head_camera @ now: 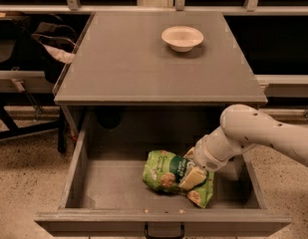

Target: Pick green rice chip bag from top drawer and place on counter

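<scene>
Lying in the pulled-out grey wooden top drawer [77,173], right of its middle and near the front edge, is the crinkly light-green rice chip bag [162,171]. The robot's tan hand [191,167] sits on the bag's right part, touching it (whether it grips, I cannot tell). Above, on the flat grey counter surface [133,63], a cream round bowl [182,37] stands near the far edge.

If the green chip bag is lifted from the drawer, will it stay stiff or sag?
The green rice chip bag looks crumpled and puffy, so it will probably sag and feel light. Its crinkly film may slip under the gripper, which sits on its right side inside the top drawer.
</scene>
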Tool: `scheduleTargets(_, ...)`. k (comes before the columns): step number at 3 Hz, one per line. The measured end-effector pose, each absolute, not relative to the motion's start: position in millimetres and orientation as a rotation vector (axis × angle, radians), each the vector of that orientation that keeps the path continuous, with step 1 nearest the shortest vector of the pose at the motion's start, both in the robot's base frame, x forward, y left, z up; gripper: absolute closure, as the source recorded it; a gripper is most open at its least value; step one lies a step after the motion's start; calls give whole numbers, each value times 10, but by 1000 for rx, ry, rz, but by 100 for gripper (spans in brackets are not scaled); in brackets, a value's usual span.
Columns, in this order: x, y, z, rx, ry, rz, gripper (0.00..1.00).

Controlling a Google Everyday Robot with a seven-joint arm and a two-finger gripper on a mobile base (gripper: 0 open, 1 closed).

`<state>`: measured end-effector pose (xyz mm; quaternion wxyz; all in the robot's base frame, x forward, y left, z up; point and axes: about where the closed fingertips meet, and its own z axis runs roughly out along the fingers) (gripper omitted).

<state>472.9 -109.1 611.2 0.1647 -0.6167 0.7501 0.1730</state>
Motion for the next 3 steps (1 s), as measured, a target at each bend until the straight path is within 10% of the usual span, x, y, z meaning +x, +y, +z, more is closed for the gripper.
scheduleTargets(3, 4745, -1131, 6656, -1695, 2047, 608, 100)
